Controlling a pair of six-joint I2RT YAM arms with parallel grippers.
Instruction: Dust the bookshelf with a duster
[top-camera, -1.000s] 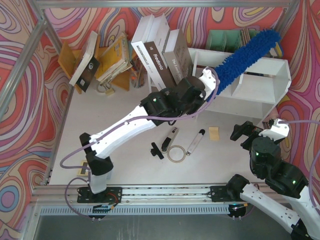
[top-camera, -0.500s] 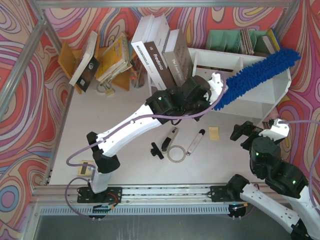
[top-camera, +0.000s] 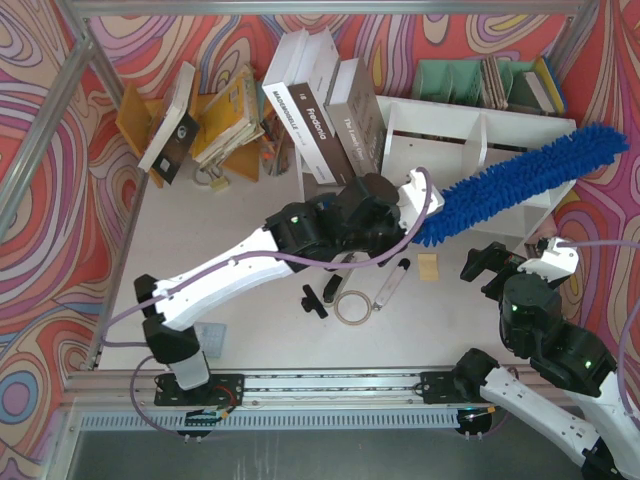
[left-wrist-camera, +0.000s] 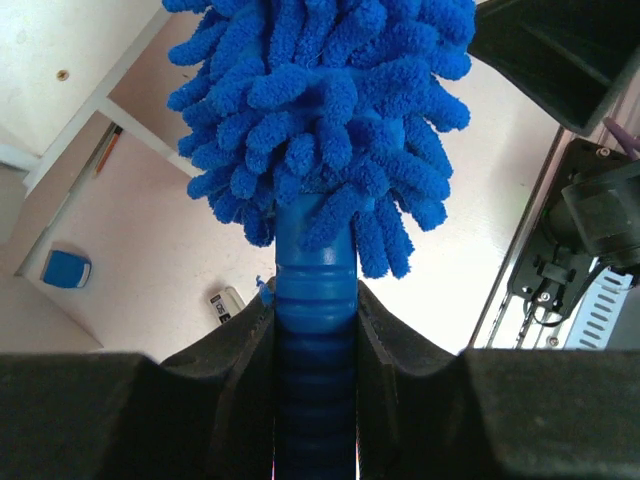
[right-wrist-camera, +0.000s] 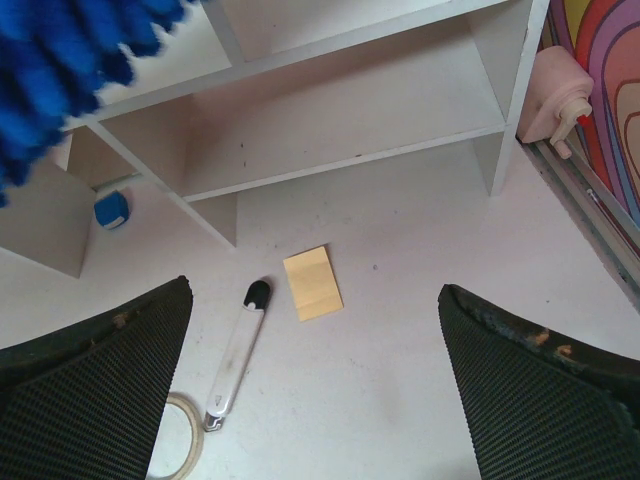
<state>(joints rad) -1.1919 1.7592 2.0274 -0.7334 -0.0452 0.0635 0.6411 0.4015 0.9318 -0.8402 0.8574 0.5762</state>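
The left gripper (left-wrist-camera: 315, 310) is clamped tight on the ribbed blue plastic handle of the shaggy bright-blue microfibre duster (left-wrist-camera: 320, 120). The black fingers (left-wrist-camera: 235, 345) press on both sides of the handle. Its lower end is hidden between them, and the fluffy head is cut off at the top of the left wrist view.

From above, the duster's noodle-like head (top-camera: 520, 185) slants up and to the right from the left gripper (top-camera: 415, 205). It crosses the right compartment of the white wooden bookshelf (top-camera: 440, 115) and covers part of that compartment's front. Whether the fibres touch the wood cannot be told.

The right gripper (right-wrist-camera: 315, 400) stands wide apart with nothing between its textured black pads (right-wrist-camera: 100, 400). It hangs over the table in front of the bookshelf (right-wrist-camera: 350, 130). Below it lie a square yellow sticky note (right-wrist-camera: 312, 283) and a slim white utility knife with a black end (right-wrist-camera: 235, 360). A blurred piece of the blue head fills that view's upper left corner.
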